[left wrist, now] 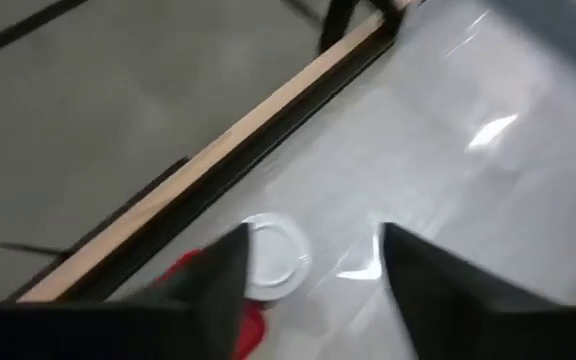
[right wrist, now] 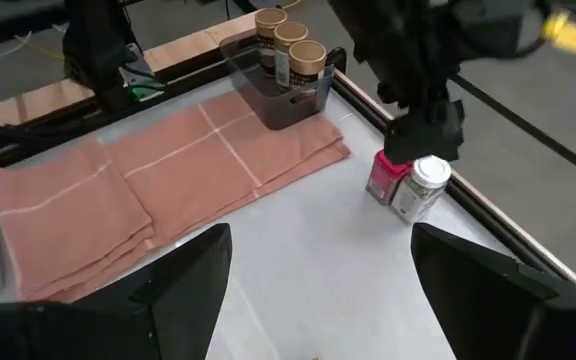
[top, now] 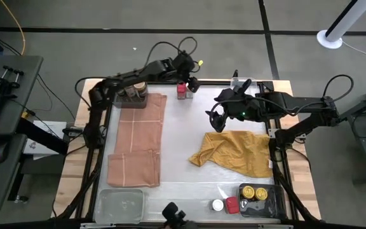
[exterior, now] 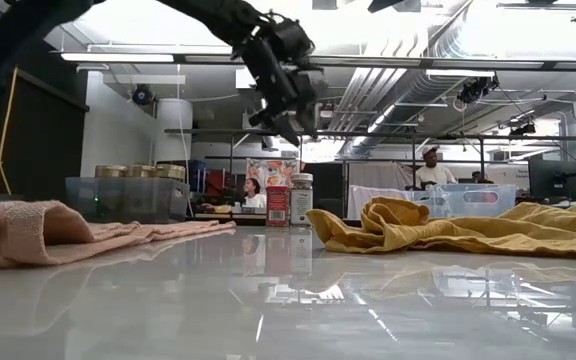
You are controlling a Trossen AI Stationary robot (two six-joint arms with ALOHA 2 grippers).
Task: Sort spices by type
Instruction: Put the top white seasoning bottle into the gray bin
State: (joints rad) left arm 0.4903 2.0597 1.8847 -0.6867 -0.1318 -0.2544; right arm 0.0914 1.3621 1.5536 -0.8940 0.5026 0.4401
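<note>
On the counter (top: 183, 159), the left gripper (top: 192, 81) hovers just above the white-lidded jar (right wrist: 420, 187), fingers (left wrist: 218, 290) part open and holding nothing. The red-lidded jar (right wrist: 384, 176) stands touching it, so fingers coming down off-centre could likely knock both over near the counter's edge. Further right, the right gripper (top: 216, 118) waits above the mustard cloth (top: 234, 152), fingers wide, empty.

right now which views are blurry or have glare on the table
Left wrist view: smeared by motion blur; the white-lidded jar between the left hand fingers is soft-edged, with bright glare streaks on the table. Low view: the glossy tabletop mirrors the ceiling lights, and the background is blown out. High and right wrist views: evenly lit, fairly sharp.
</note>
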